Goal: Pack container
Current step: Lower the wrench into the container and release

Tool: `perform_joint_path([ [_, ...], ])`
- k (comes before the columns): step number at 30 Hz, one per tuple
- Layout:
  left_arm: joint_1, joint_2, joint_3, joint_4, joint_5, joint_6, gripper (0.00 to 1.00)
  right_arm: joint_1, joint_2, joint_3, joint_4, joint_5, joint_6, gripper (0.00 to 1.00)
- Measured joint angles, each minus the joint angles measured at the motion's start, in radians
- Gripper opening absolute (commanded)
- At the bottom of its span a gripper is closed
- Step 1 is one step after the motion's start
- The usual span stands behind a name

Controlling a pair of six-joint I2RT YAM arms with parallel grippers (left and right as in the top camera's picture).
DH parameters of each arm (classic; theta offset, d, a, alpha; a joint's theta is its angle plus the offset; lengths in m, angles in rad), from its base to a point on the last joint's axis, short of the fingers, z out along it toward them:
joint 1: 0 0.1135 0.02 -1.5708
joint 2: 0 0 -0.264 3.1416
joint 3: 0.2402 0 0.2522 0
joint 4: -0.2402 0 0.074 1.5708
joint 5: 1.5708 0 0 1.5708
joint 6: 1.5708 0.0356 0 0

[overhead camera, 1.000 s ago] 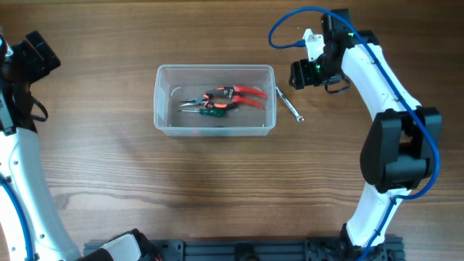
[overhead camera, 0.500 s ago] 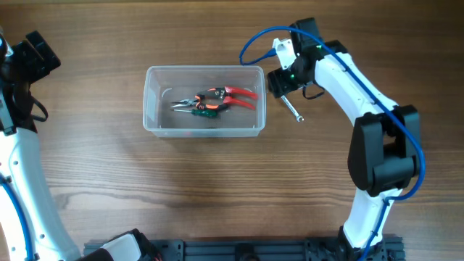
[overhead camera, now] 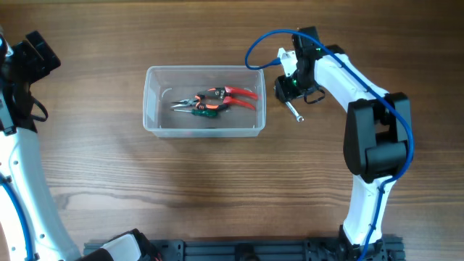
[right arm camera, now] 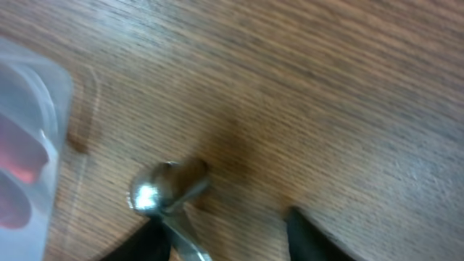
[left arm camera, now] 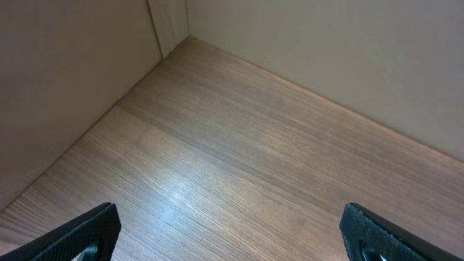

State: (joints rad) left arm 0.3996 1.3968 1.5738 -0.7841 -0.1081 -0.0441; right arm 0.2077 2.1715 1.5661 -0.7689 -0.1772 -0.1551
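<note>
The clear plastic container [overhead camera: 156, 127] sits left of the table's middle and holds red-handled pliers [overhead camera: 235, 93] and a green-handled screwdriver [overhead camera: 201, 110]. A thin silver metal tool [overhead camera: 293, 112] lies on the wood just right of the container. My right gripper [overhead camera: 286, 92] hovers over that tool's upper end. In the right wrist view its open fingers [right arm camera: 228, 235] straddle the tool's shiny round tip [right arm camera: 152, 194], with the container's corner [right arm camera: 43, 94] at the left. My left gripper [left arm camera: 232, 232] is open and empty over bare wood, far from the container.
The left arm [overhead camera: 25, 65] rests at the table's far left edge. The right arm's blue cable [overhead camera: 264, 40] loops above the container's right end. Walls meet the table's corner in the left wrist view [left arm camera: 170, 29].
The container slid a little to the left. My right gripper swung left and down from the upper right until it stood over the silver tool. The left arm stayed still.
</note>
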Motion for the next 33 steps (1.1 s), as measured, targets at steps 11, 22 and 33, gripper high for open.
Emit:
perform_joint_path([
  [11,0.0,0.0,0.0,0.0,0.0,0.0,1.0,-0.001,0.017,0.037,-0.071,-0.011,0.042,0.04],
  [22,0.0,0.0,0.0,0.0,0.0,0.0,1.0,0.06,-0.394,0.27,-0.114,-0.023,0.032,0.04],
  [33,0.0,0.0,0.0,0.0,0.0,0.0,1.0,0.393,-0.248,0.199,-0.126,-0.171,-0.637,0.04],
])
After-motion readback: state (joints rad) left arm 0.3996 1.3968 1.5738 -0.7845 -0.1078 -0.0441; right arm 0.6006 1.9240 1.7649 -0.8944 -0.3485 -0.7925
